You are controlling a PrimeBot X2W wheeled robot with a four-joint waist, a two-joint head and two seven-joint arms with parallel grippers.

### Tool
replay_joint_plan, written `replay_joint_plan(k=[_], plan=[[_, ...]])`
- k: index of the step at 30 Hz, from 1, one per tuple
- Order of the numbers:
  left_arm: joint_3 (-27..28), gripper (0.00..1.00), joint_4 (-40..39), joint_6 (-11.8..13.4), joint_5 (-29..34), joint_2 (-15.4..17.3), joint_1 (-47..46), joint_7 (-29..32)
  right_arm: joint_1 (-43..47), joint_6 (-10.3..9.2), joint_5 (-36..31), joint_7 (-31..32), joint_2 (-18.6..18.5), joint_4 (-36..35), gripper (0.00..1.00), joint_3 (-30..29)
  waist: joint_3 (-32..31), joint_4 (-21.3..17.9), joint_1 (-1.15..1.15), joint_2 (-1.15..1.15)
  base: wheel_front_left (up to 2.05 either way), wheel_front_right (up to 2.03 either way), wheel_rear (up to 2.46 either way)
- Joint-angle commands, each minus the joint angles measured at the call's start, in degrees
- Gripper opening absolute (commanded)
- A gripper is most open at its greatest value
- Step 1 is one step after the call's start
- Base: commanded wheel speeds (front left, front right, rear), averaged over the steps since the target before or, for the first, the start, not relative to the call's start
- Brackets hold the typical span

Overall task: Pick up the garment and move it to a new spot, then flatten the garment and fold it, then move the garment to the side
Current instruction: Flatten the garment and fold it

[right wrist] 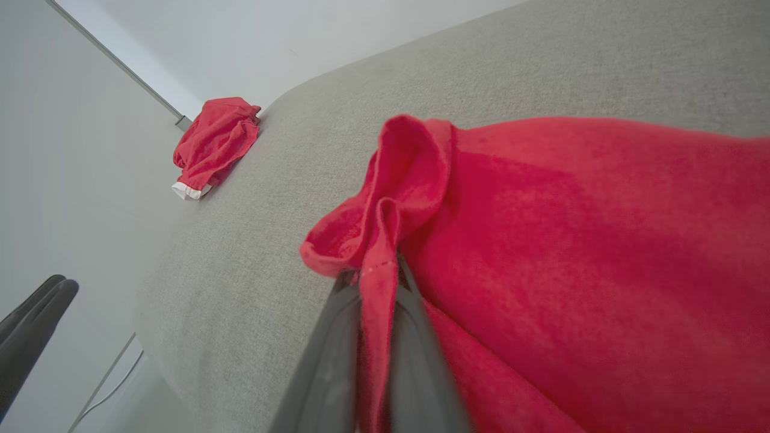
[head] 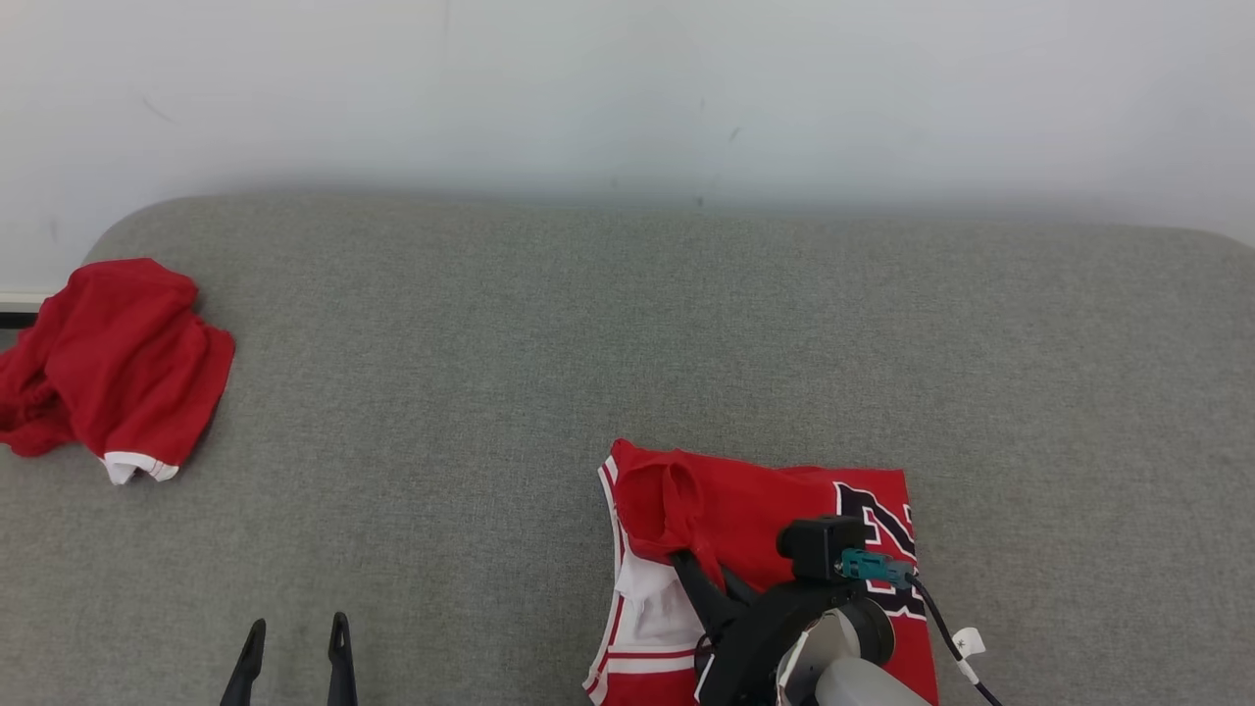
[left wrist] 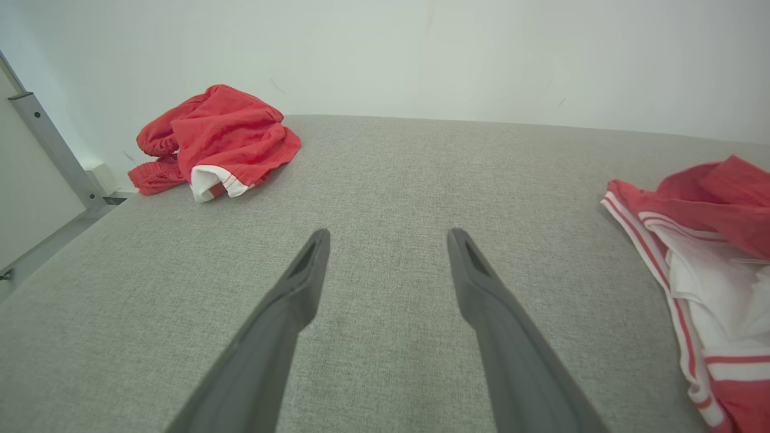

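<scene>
The garment is a red jersey with white trim and a black number. It lies partly folded on the grey fabric surface, low and right of centre in the head view. My right gripper is shut on a raised fold at the jersey's left edge. The right wrist view shows red cloth pinched between that gripper's two fingers, with the garment spreading to the right. My left gripper is open and holds nothing, low over bare fabric well left of the jersey. In the left wrist view, that gripper has the garment off to its right.
A second red piece of clothing with a white hem lies crumpled at the surface's far left edge; it also appears as a red heap in the left wrist view. The grey surface stretches wide between the two, ending at a white wall behind.
</scene>
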Motion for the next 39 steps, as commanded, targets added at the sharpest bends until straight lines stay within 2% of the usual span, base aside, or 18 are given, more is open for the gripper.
replay_joint_plan(k=[1, 6, 7, 9, 13, 16, 18, 24, 25, 28, 34, 39], plan=[[-0.06, 1.0, 0.13, -0.14, -0.32, -0.06, -0.78, -0.18, -0.84, -0.14, 0.62, -0.77, 0.07, 0.44, 0.0, 0.72, -0.02, 0.14, 0.0, 0.0, 0.0, 0.0, 0.0], [0.02, 1.0, 0.41, -0.08, -0.44, -0.07, -0.94, -0.18, -3.12, -0.14, 3.66, -4.17, 0.11, 3.55, 0.0, 4.9, -0.03, -0.02, 0.0, 0.0, 0.0, 0.0, 0.0], [0.06, 1.0, 0.58, -0.17, -0.46, -0.07, -0.92, -0.18, -3.66, -0.14, 4.96, -5.23, 0.13, 4.62, 0.2, 6.23, -0.15, -0.09, 0.0, 0.0, 0.0, 0.0, 0.0], [0.02, 1.0, 0.78, -0.32, -0.36, -0.07, -0.85, -0.18, -4.27, -0.14, 6.31, -6.03, 0.15, 5.07, 1.0, 8.05, -0.29, -0.1, 0.0, 0.0, 0.0, 0.0, 0.0], [0.56, 1.0, 0.9, -0.32, -0.11, -0.06, -0.39, -0.18, -6.25, -0.14, 6.69, -7.74, 0.11, 5.25, 1.0, 8.97, -0.64, -0.45, 0.0, 0.0, 0.0, 0.0, 0.0], [0.99, 1.0, 0.75, -0.4, 0.12, -0.07, 0.43, -0.18, -7.62, -0.14, 3.49, -8.46, 0.02, 5.36, 1.0, 6.46, -1.02, -0.84, 0.0, 0.0, 0.0, 0.0, 0.0], [1.26, 1.0, 0.49, -0.34, 0.25, -0.06, 0.71, -0.18, -7.66, -0.14, 0.38, -8.44, -1.39, 2.57, 1.0, 1.32, -1.19, -1.09, 0.0, 0.0, 0.0, 0.0, 0.0], [1.75, 1.0, -0.51, 0.06, 0.47, -0.06, 1.63, -0.18, -0.18, -0.14, -10.7, -8.39, -5.41, -8.99, 1.0, -15.67, -1.49, -1.73, 0.0, 0.0, 0.0, 0.0, 0.0], [1.75, 1.0, -0.51, 0.06, 0.47, -0.06, 1.63, -0.18, -0.18, -0.14, -10.7, -8.39, -5.41, -8.99, 1.0, -15.67, -1.49, -1.73, 0.0, 0.0, 0.0, 0.0, 0.0], [2.1, 1.0, -1.0, 0.23, 0.63, -0.07, 1.96, -0.18, 4.46, -0.14, -17.22, -8.4, -6.71, -14.13, 1.0, -22.43, -1.75, -2.35, 0.0, 0.0, 0.0, 0.0, 0.0], [2.75, 1.0, -2.86, 0.89, 0.98, -0.07, 2.53, -0.18, 12.52, -0.14, -24.42, -8.39, -3.98, -22.65, 1.0, -34.13, -2.11, -4.24, 0.0, 0.0, 0.0, 0.0, 0.0], [3.22, 1.0, -3.98, 1.42, 0.86, -0.07, 3.2, -0.18, 18.14, -0.14, -28.71, -8.4, -2.29, -26.42, 1.0, -36.53, -2.24, -6.12, 0.0, 0.0, 0.0, 0.0, 0.0]])
